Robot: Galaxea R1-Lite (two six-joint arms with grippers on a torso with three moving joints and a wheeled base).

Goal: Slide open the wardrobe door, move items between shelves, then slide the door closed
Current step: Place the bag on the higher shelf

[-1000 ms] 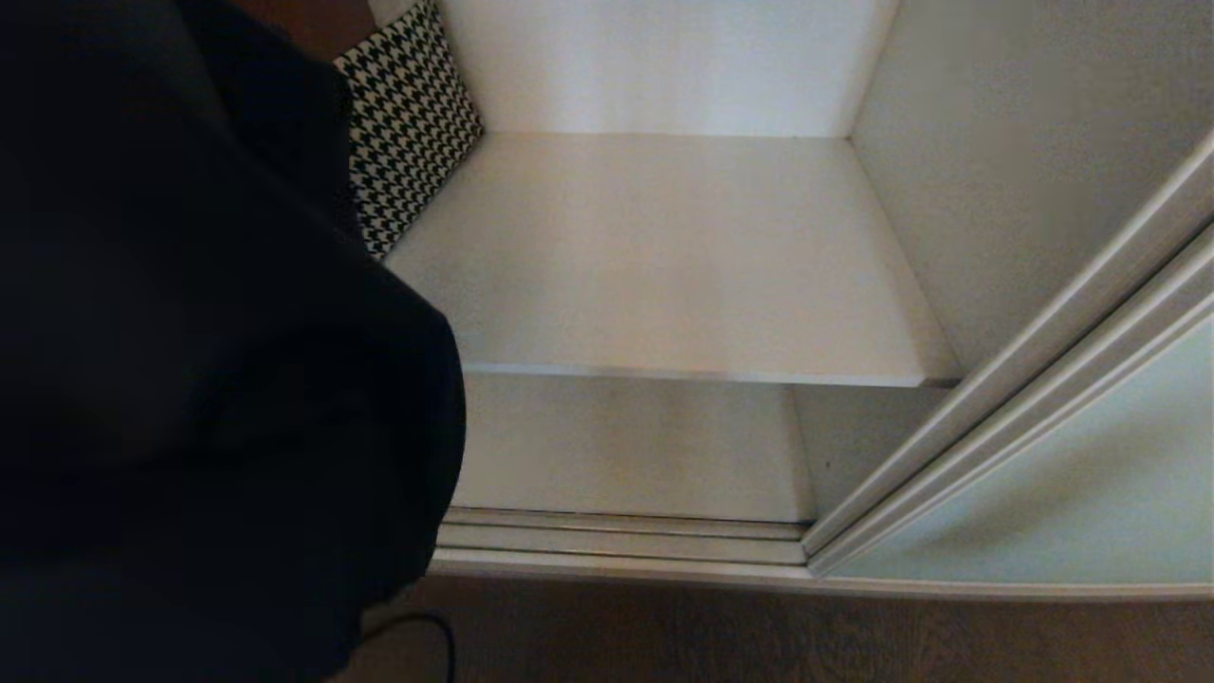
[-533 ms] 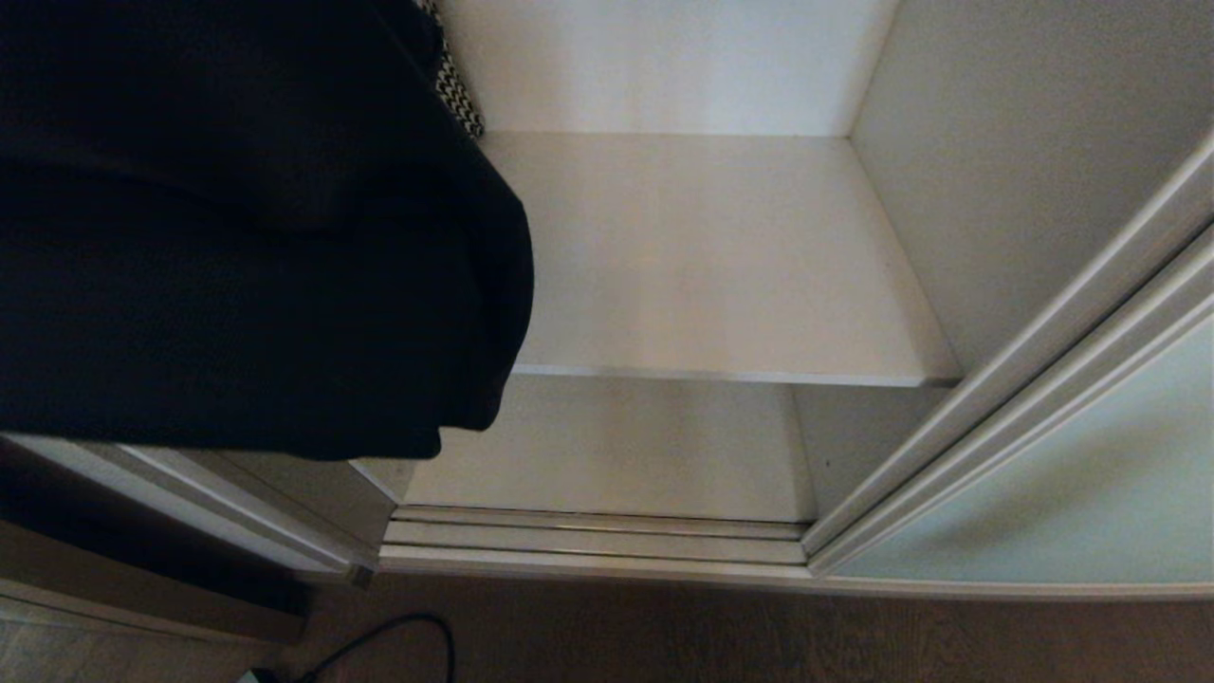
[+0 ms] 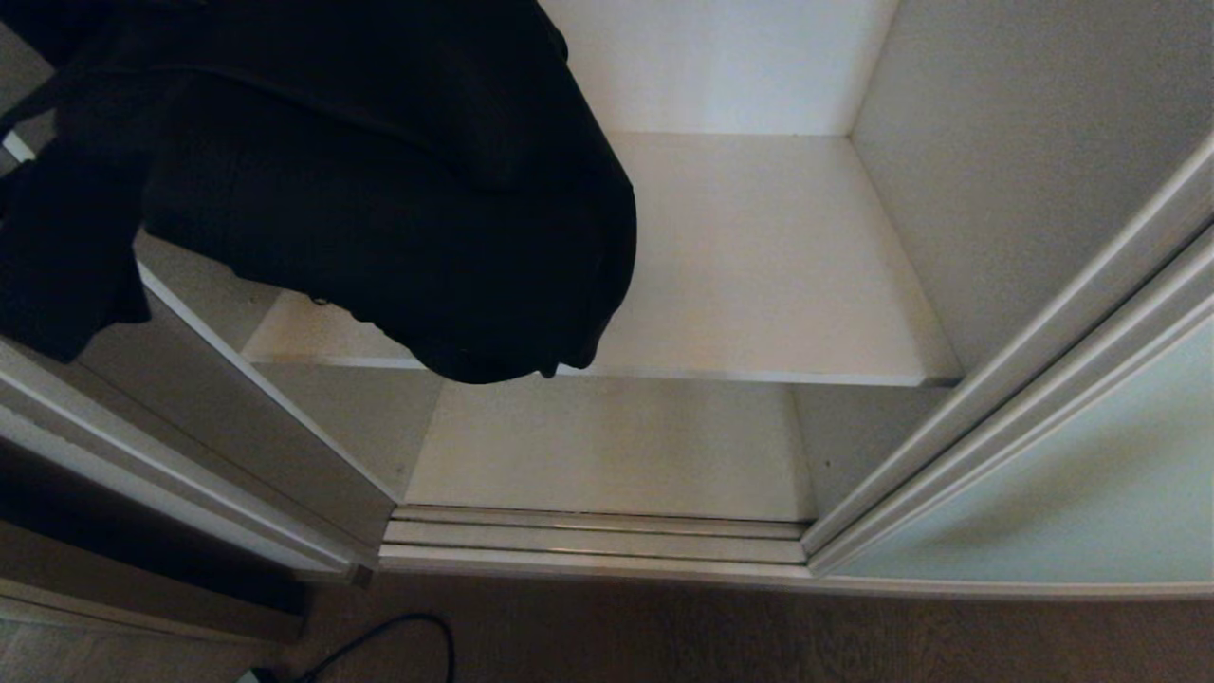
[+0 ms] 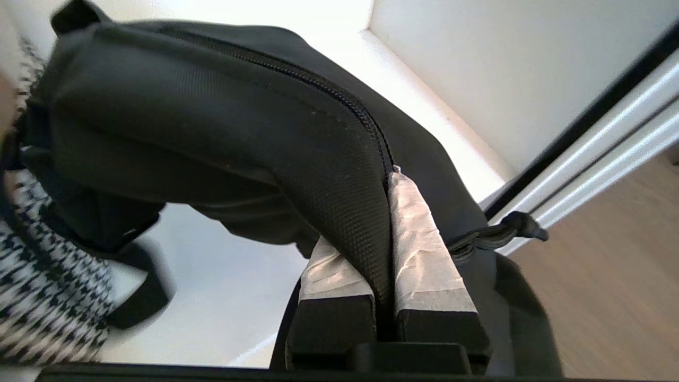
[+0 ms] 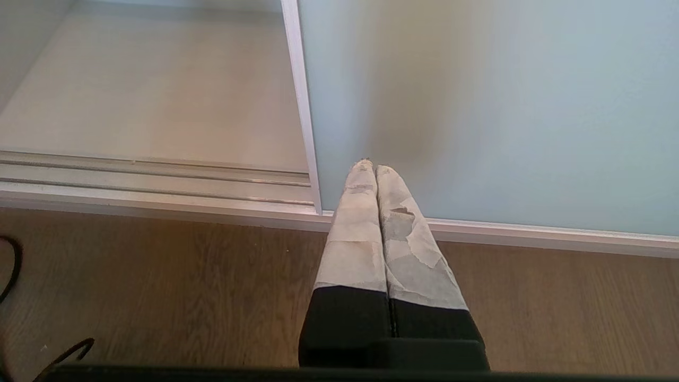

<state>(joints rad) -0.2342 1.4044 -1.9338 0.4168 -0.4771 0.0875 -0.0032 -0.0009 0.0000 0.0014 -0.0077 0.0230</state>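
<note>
The left gripper [image 4: 383, 223] is clenching a fold of the black bag [image 3: 398, 190], hanging over the shelf [image 3: 759, 266]; any label is unreadable. The right gripper [image 5: 375, 168] is sitting closed, empty, before the door [image 5: 477, 106].

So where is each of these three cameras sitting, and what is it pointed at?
Head view: on the robot's head, looking down into the open wardrobe at the shelves; no arm visible.
Left wrist view: behind the left claw, shut on the black bag.
Right wrist view: behind the shut right claw, facing the sliding door.
Head and left wrist views share the bag.
</note>
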